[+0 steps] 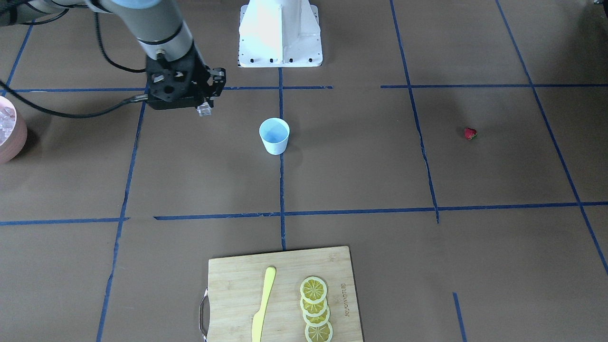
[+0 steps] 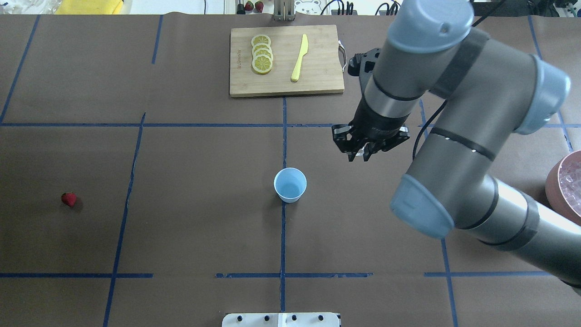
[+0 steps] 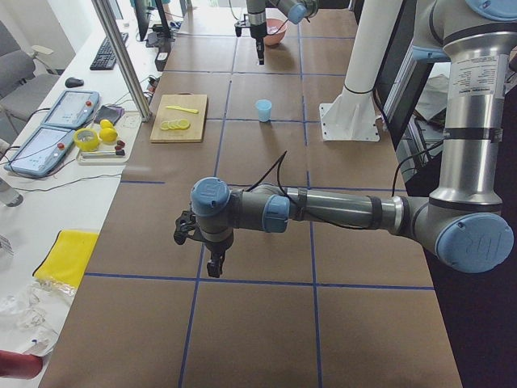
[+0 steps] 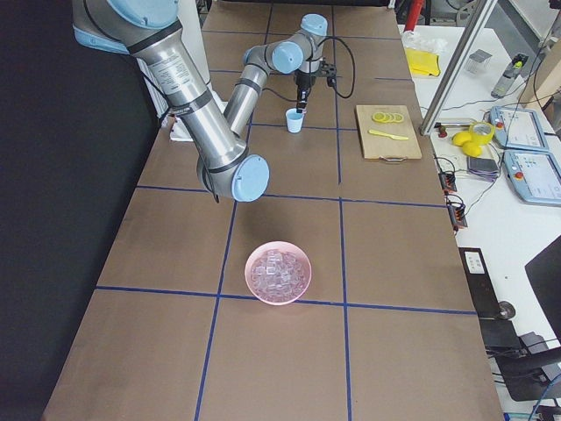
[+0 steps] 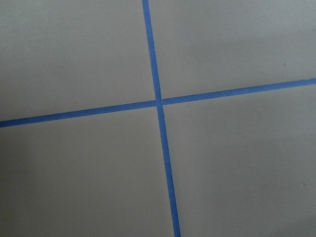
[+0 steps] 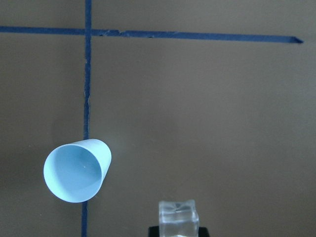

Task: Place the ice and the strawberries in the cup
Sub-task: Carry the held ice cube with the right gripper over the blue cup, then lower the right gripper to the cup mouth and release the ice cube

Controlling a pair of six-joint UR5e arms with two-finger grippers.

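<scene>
Right arm comes in from its side with the elbow folded back on itself and the forearm sloping forward. Its wrist points straight down, so the right gripper hangs in the air, fingers pinched on a single ice cube. Left arm is stretched out long, low and almost flat, with the wrist bent so the left gripper aims downward. Can't tell if that one's open or closed.
</scene>
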